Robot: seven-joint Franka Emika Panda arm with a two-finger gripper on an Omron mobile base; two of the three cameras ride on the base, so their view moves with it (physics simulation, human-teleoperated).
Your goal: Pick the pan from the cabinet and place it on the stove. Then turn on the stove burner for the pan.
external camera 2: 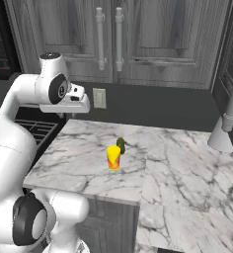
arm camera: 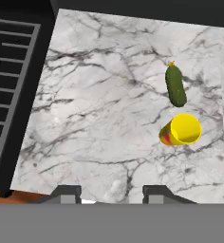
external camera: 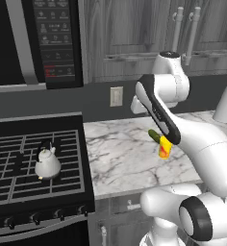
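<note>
Grey wood-grain cabinet [external camera 2: 113, 37] doors both closed, pale bar handles side by side at the middle seam; pan presumably inside, can't tell from outside. Black stove [external camera: 19, 158] to the left of the marble counter [external camera 2: 182, 163], grates carrying a small white kettle [external camera: 47, 162] toward the near right part of the grid; row of dark knobs [external camera: 43, 216] along the front edge. On the counter: yellow cup [arm camera: 181, 129] with red-orange base, upright, mouth looks empty as seen from above in the hand view. Green cucumber [arm camera: 175, 85] lying flat just behind the cup, close but apart from it. White conical object [external camera 2: 226, 133] at far right of the counter. Outlet plate [external camera 2: 99, 98] on the dark backsplash. Microwave [external camera: 53, 43] above the stove, left of the cabinet. Gripper [arm camera: 111, 195] up over the near counter edge, pointing down at bare marble; fingers [arm camera: 66, 194] parted with a clear gap, grasping nothing, touching nothing.
</note>
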